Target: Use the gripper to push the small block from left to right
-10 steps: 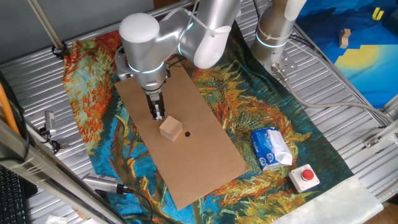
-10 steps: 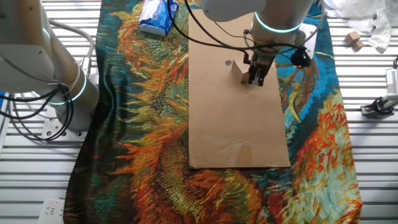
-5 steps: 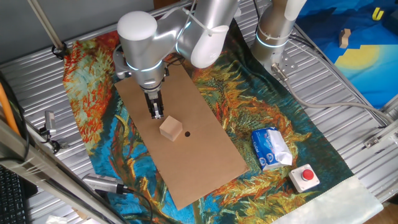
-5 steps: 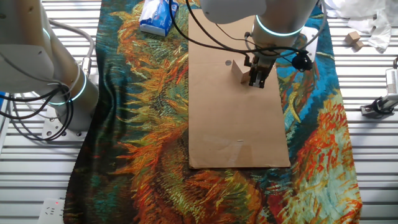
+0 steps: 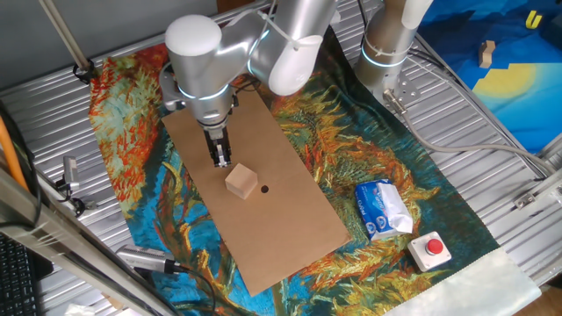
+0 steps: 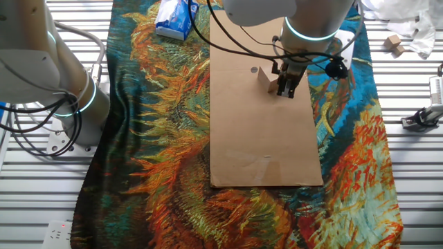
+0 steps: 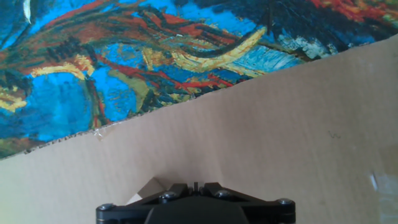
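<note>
The pincer (image 5: 223, 162) stands low over the brown board (image 5: 299, 211), fingers pressed together into one narrow black tip, pinching nothing. The small block (image 5: 240, 181) lies on the board just beside that tip, next to a small dark dot (image 5: 264, 188); whether tip and block touch cannot be told from either fixed view. Risk: the contact face is narrow, so an off-centre push would likely turn the block and let it slide past the tip. A tip carried too low could catch the loose board and drag it across the patterned cloth (image 5: 132, 132); too high, and it may ride over the block. One fixed view shows the whole lane, with the blue-and-white packet (image 5: 382, 211) and the red-button box (image 5: 430, 250) well apart from it. The other fixed view hides much of the block (image 6: 266, 80) behind the pincer (image 6: 284, 90). The hand view shows only board edge, cloth and a pale corner, probably the block (image 7: 149, 190), at the pincer housing.
</note>
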### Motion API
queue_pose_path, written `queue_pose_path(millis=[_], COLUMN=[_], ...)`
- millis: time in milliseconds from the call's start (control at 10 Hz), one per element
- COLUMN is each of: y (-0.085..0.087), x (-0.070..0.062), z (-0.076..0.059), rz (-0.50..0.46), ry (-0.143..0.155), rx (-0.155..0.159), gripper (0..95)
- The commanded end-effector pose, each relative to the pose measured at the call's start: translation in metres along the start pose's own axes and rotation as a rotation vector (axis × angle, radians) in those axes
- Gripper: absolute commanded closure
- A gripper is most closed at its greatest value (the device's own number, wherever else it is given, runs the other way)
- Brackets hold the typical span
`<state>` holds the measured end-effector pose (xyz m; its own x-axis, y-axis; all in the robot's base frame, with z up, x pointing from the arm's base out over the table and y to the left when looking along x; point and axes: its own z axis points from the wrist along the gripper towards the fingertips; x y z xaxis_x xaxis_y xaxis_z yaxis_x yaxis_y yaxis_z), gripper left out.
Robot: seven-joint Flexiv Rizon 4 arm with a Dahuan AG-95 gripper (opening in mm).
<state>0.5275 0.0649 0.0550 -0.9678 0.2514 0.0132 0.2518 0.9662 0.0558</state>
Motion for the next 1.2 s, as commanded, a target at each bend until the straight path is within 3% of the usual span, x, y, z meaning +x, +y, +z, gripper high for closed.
queue_pose_path(millis=[100,500,700,1100,1200], y=[0.0004,0.0004,0.0004,0.0004,0.0004], x=[-0.0002,-0.0002,-0.0002,-0.0002,-0.0002], z=[0.0007,0.0007,0.0007,0.0007,0.0007], rz=[-0.047,-0.157,-0.243,-0.318,-0.321], ry=[0.012,0.037,0.063,0.058,0.058], rx=[-0.008,-0.024,-0.011,0.035,0.034], gripper=[95.0,95.0,95.0,95.0,95.0])
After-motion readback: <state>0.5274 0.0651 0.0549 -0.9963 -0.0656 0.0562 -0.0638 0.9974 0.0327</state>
